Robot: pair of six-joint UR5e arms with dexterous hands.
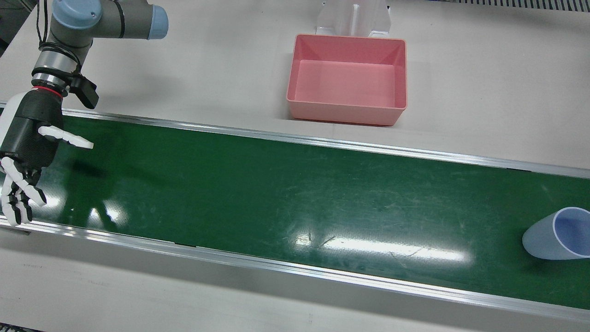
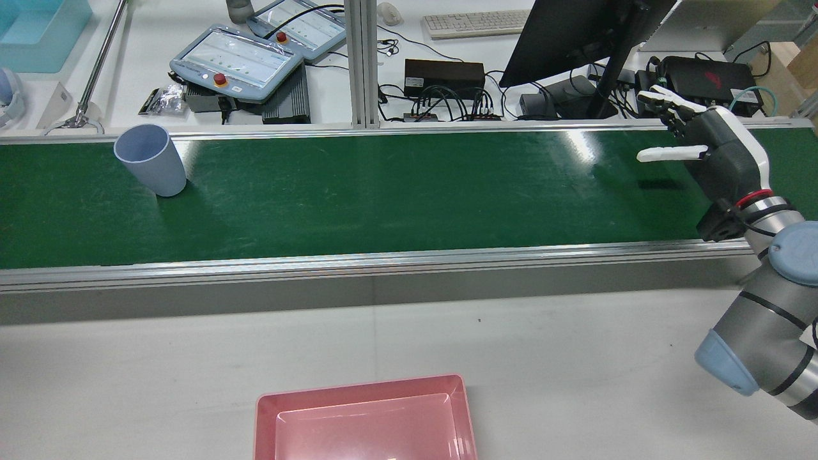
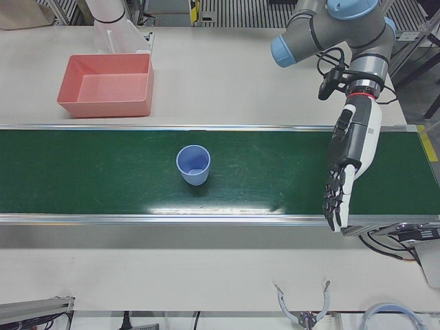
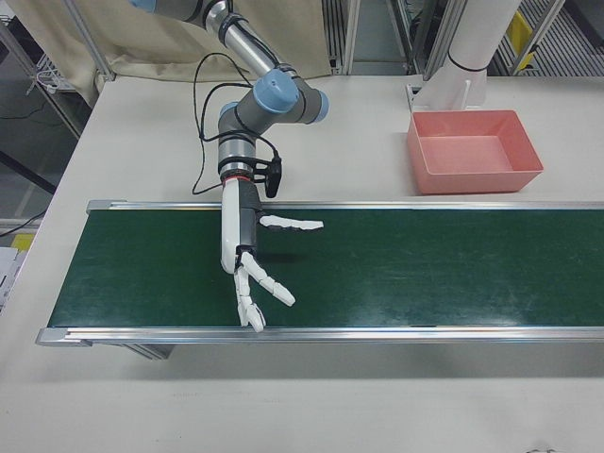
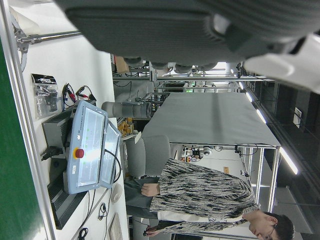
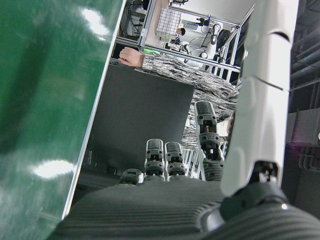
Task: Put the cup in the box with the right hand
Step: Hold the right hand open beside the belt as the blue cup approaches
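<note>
My right hand (image 2: 709, 150) hovers empty, fingers spread, over the belt's (image 2: 409, 191) right end. The cup (image 2: 151, 159) stands upright, mouth up, far down the belt's left end, nearer my left hand (image 3: 349, 162). The box (image 2: 366, 418) sits on the bench between.

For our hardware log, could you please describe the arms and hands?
The right arm and left arm are grey with blue caps. Both wrists carry red rings. The right hand and left hand are black with white shells and fingers. A black cable loops beside the right arm.
</note>
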